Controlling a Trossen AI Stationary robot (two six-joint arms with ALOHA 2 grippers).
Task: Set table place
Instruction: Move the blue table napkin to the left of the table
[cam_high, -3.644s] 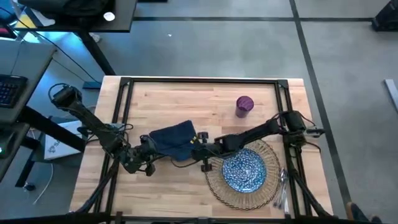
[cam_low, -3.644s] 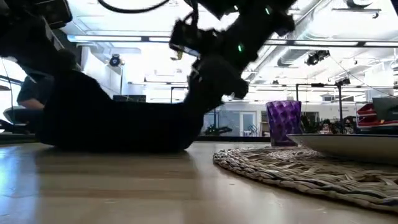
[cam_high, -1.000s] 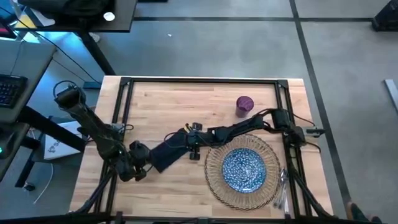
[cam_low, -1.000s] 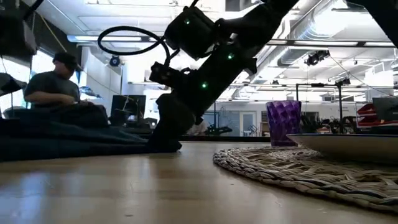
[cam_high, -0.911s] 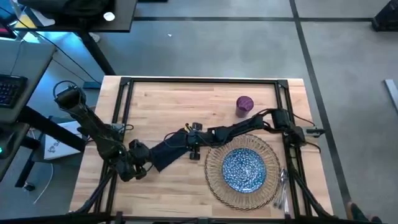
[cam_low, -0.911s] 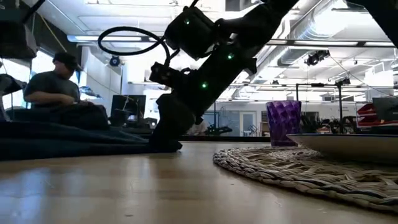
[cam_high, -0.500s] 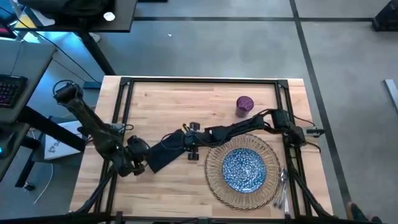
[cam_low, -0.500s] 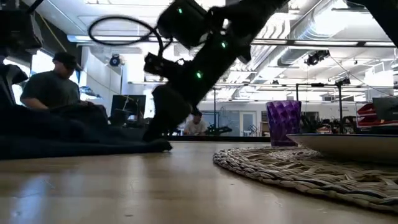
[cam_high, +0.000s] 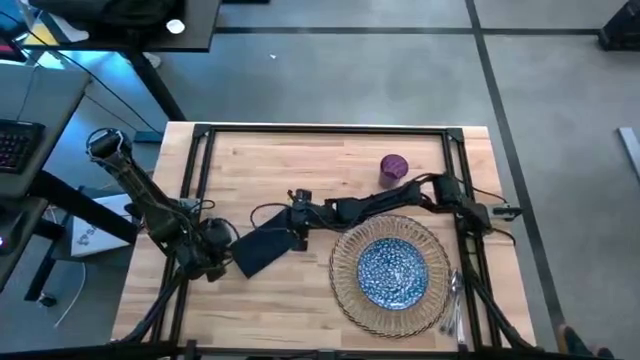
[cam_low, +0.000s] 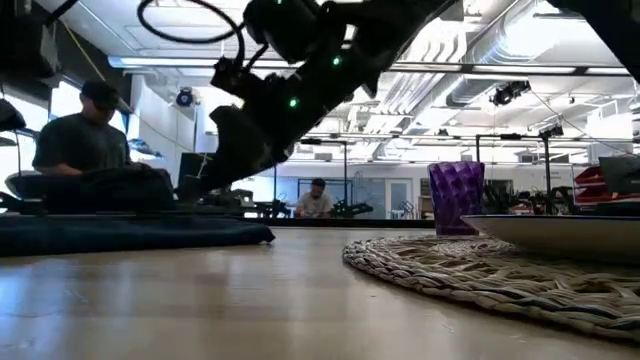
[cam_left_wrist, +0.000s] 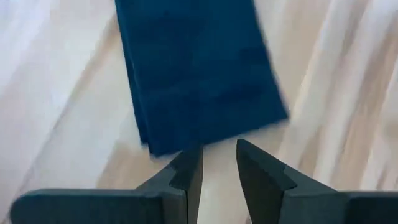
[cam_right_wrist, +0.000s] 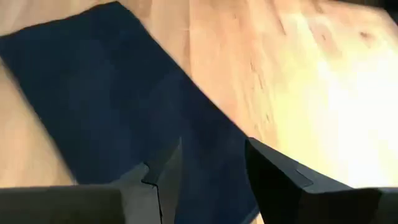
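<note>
High view: flat folded navy cloth napkin (cam_high: 262, 252) on butcher-block table (cam_high: 260, 160); left claw (cam_high: 222, 258), right claw (cam_high: 290, 232) parted, empty.

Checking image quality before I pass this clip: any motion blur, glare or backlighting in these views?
Left wrist view: the napkin and the table are smeared by motion. Right wrist view: strong glare washes out the wood beside the napkin. Low view: bright ceiling lights leave the right arm as a dark silhouette; the near mat looks soft. High view: evenly lit.
</note>
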